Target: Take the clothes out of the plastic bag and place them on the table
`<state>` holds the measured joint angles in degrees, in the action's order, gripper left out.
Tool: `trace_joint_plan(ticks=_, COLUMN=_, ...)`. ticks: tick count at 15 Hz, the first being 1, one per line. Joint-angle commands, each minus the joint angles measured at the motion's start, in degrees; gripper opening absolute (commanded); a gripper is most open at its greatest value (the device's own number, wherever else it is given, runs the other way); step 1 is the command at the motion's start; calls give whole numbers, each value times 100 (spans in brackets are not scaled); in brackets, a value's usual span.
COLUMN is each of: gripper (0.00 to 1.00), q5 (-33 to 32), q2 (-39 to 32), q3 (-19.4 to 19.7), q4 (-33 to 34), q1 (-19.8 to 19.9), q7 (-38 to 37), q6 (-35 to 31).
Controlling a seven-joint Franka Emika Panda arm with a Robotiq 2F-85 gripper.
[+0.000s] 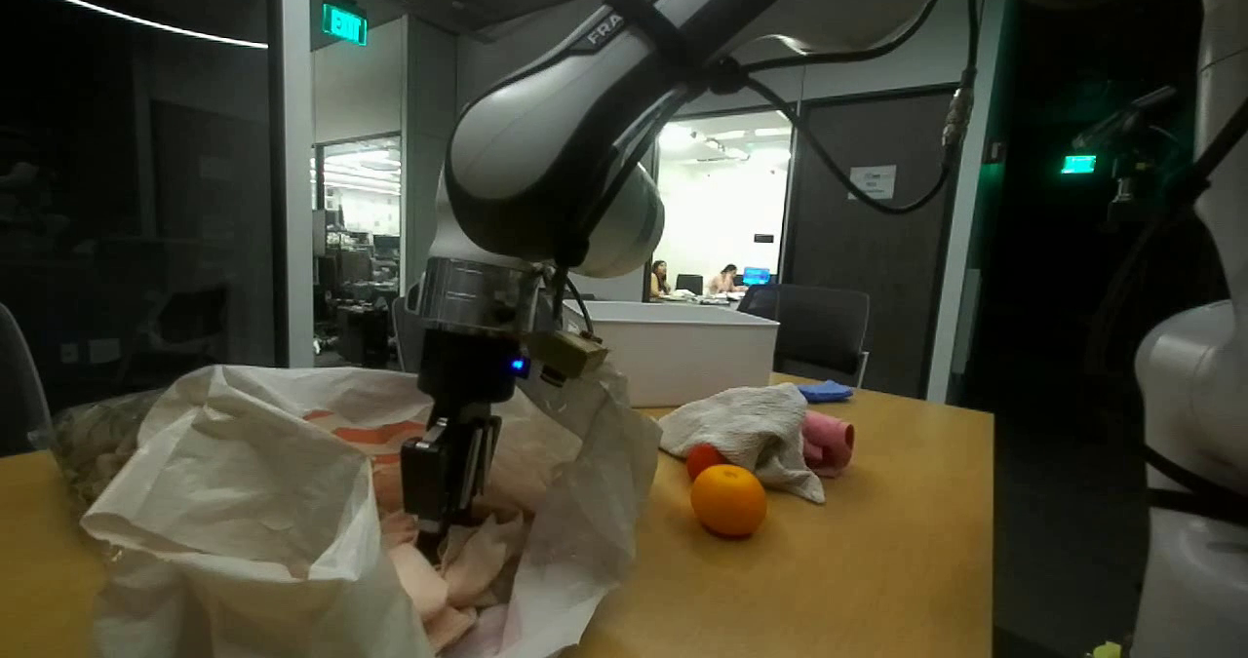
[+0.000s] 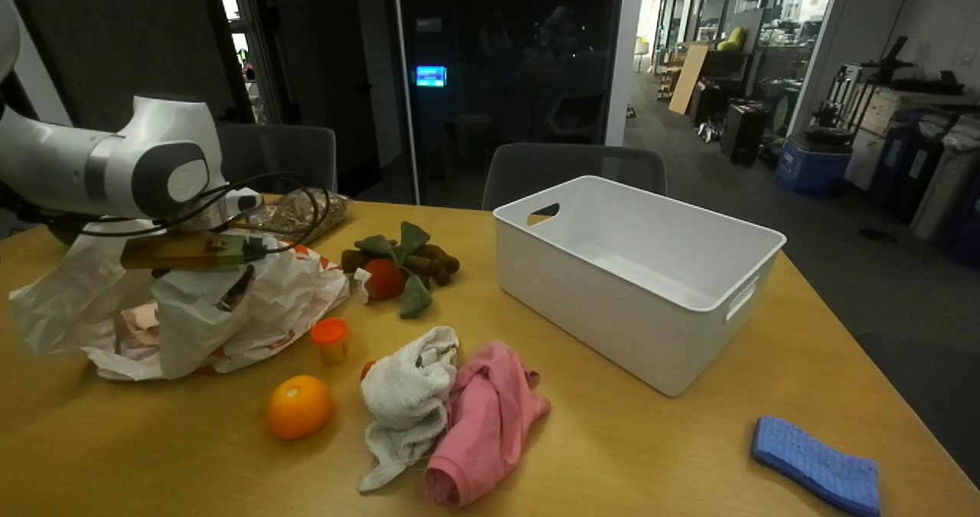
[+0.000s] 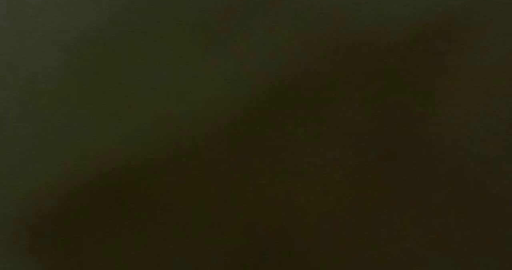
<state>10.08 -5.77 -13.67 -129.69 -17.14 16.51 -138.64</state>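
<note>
Open room lies between the round orange fruit (image 1: 728,501) and the edge of the light-brown bench (image 1: 877,541). An off-white cloth (image 2: 406,387) touches a pink cloth (image 2: 490,417) near the white rectangular box (image 2: 601,302). In the white plastic bag (image 1: 249,483) are pale-pink clothes (image 1: 476,558); the black hand (image 1: 446,512) is among them, how wide I cannot tell.

A green sign (image 1: 345,22) reads "EXIT", and the arm (image 1: 575,136) bears "FRA" and "A EMI".
</note>
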Motion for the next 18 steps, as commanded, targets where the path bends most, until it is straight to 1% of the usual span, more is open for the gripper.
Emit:
trace_joint_plan(ticks=1, gripper=5, q5=149, q2=20, q3=-121, q4=121, q1=150, q7=99, q6=121)
trace_joint_plan(ticks=4, gripper=3, q5=262, q2=196, q3=-130, q4=79, q1=181, q7=91, q6=220)
trace_joint_plan(ticks=5, gripper=6, q5=347, q2=287, q3=-138, q4=57, q1=195, q7=135, q6=275)
trace_joint_plan(ticks=7, gripper=4, q5=714, q2=560, q3=-142, q4=39, q1=232, q7=275, q6=668)
trace_joint_plan(ticks=9, gripper=3, q5=1162, q2=808, q3=-83, q4=96, q1=254, q7=473, q6=1361)
trace_joint_plan(ticks=10, gripper=3, q5=1362, q2=940, q3=-27, q4=144, q1=268, q7=553, q6=1817)
trace_joint_plan(ticks=12, gripper=3, q5=1601, q2=1161, q3=90, q4=233, q1=292, q7=588, q6=2620)
trace_joint_plan(ticks=15, gripper=3, q5=2102, q2=1477, q3=312, q4=364, q1=316, q7=986, q6=3688)
trace_joint_plan(ticks=17, gripper=3, q5=2371, q2=1660, q3=473, q4=433, q1=345, q7=1142, q6=4258)
trace_joint_plan(ticks=18, gripper=3, q5=2440, q2=1782, q3=530, q4=415, q1=363, q7=1152, q6=4372)
